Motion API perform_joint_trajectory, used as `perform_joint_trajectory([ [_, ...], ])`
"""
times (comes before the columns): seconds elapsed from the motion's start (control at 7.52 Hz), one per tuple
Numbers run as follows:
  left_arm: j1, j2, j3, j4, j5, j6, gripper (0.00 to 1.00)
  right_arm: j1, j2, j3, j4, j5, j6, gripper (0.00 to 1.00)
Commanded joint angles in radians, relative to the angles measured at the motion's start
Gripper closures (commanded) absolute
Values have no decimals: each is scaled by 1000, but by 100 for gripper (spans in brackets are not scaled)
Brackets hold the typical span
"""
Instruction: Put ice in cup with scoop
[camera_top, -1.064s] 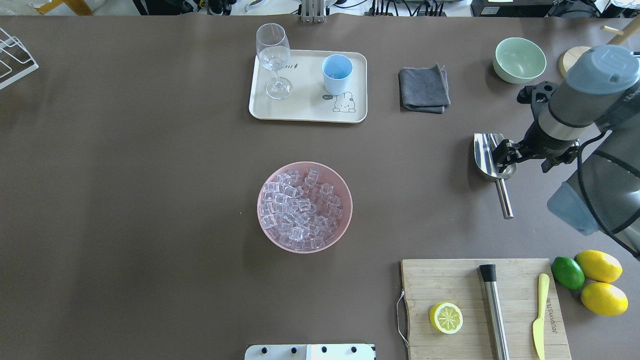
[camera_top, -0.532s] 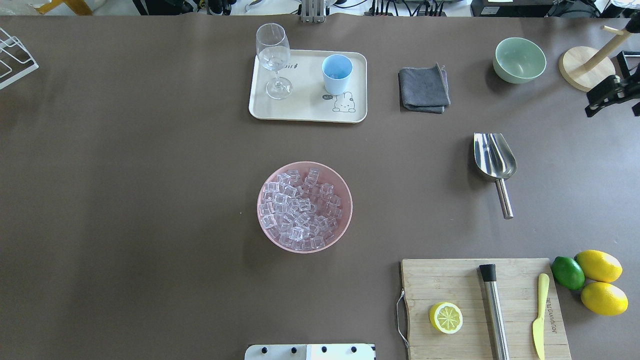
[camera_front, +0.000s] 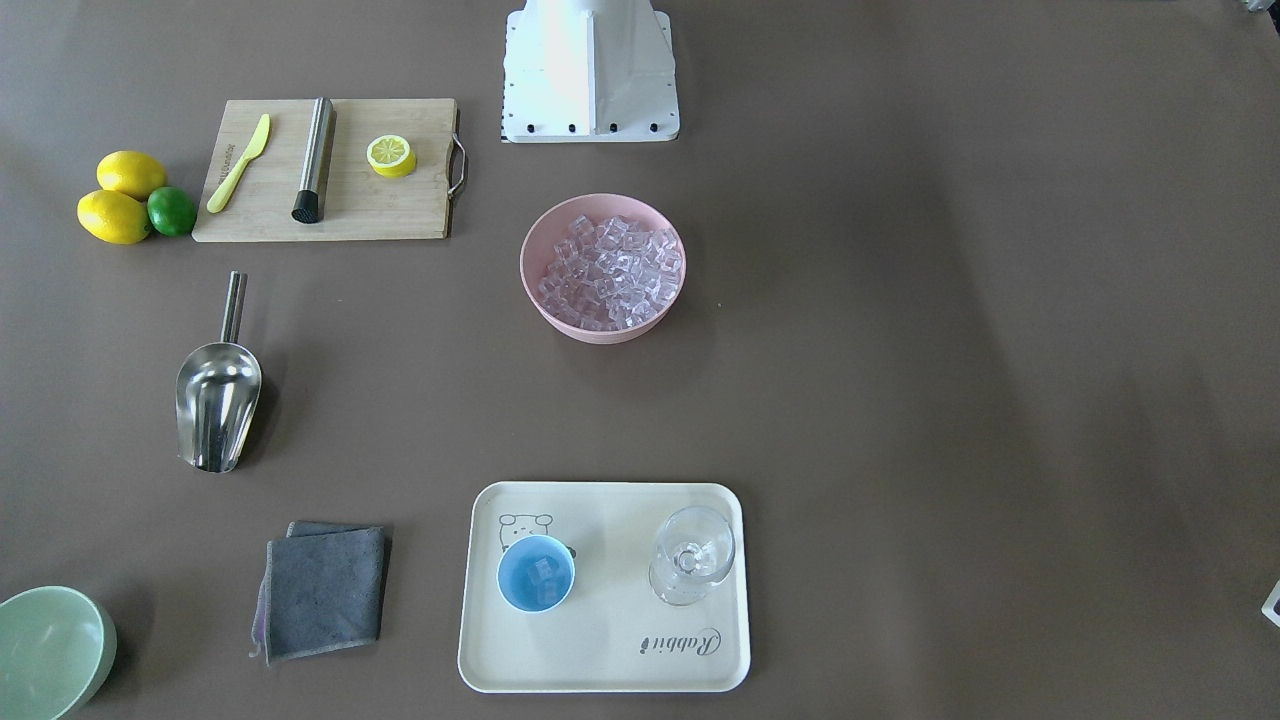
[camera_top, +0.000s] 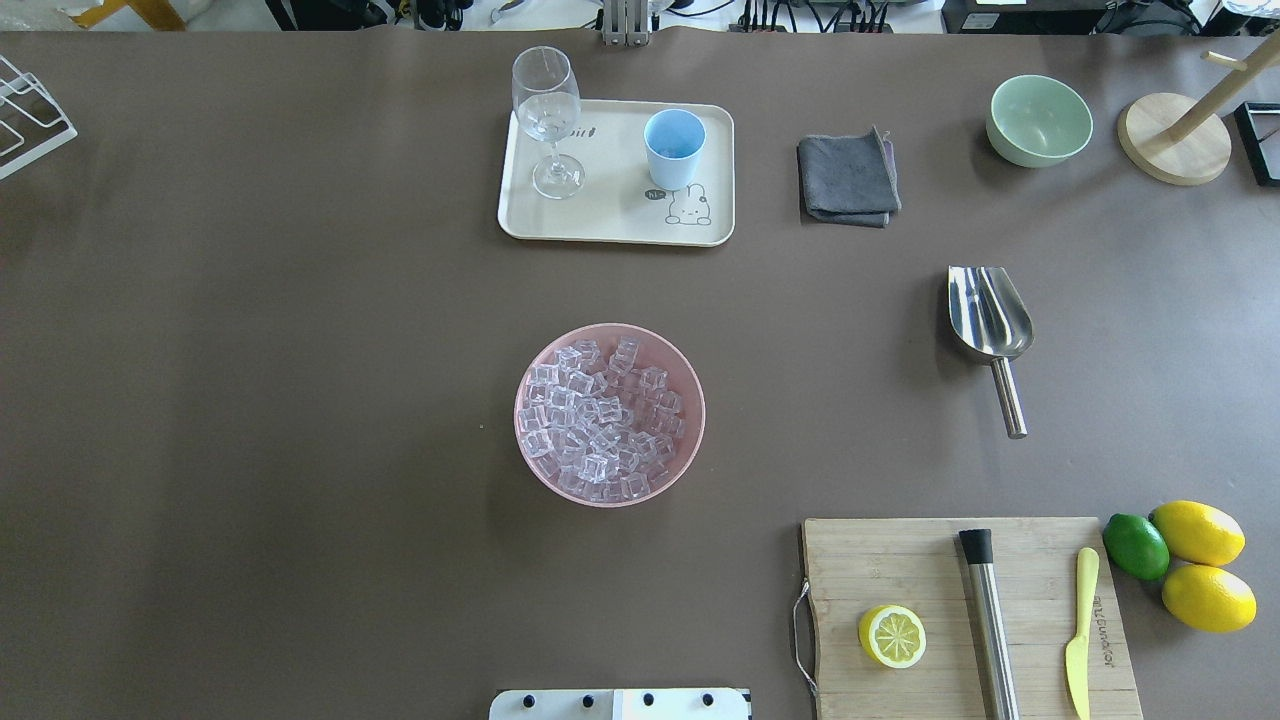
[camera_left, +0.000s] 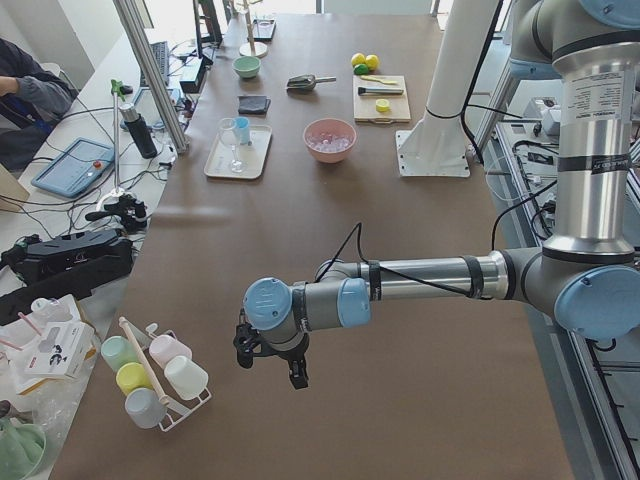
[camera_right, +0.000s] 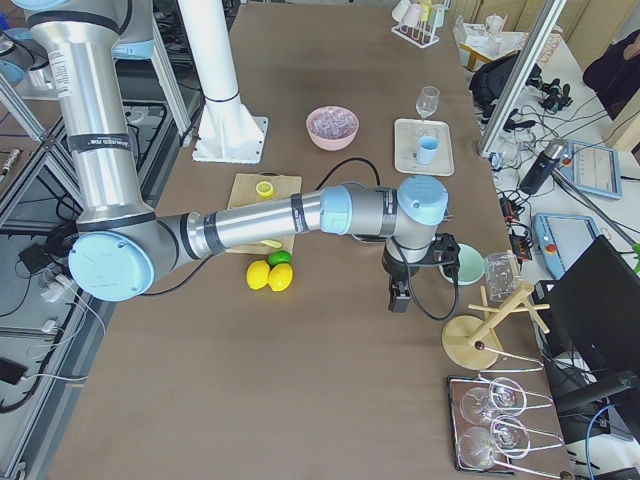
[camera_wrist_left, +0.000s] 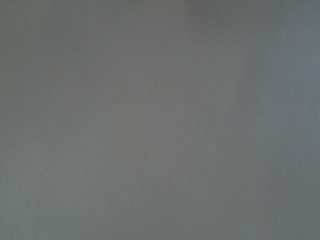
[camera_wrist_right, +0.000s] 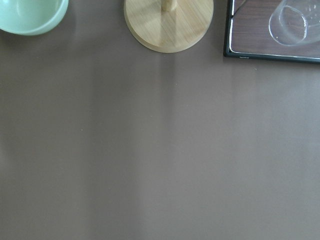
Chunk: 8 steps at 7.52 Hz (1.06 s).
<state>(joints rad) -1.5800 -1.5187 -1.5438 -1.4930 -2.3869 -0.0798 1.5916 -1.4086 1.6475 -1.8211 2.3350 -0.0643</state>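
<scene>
The ice fills a pink bowl at the table's middle; it also shows in the front view. The cup stands on a cream tray and holds a few cubes in the front view. The scoop lies free on the table at the right, handle toward the robot, also in the front view. My left gripper hovers far off at the table's left end. My right gripper hangs near the right end. Both are open.
A stemmed glass shares the tray. A grey cloth, a pale green bowl and a wooden stand lie at the far right. A cutting board carries a steel cylinder, knife and lemon half; lemons sit beside it.
My right arm has drawn away from above the scoop to the right and left the overhead view. The scoop lies where it was.
</scene>
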Motion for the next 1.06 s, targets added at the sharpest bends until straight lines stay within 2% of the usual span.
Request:
perform_joint_trajectory([
  [0.0,0,0,-1,0,0,0,2,54,-58,-106,11,7,-175,0],
  [0.93,0,-1,1,-1,0,0,2,53,-81,-94,13,6,-170,0],
])
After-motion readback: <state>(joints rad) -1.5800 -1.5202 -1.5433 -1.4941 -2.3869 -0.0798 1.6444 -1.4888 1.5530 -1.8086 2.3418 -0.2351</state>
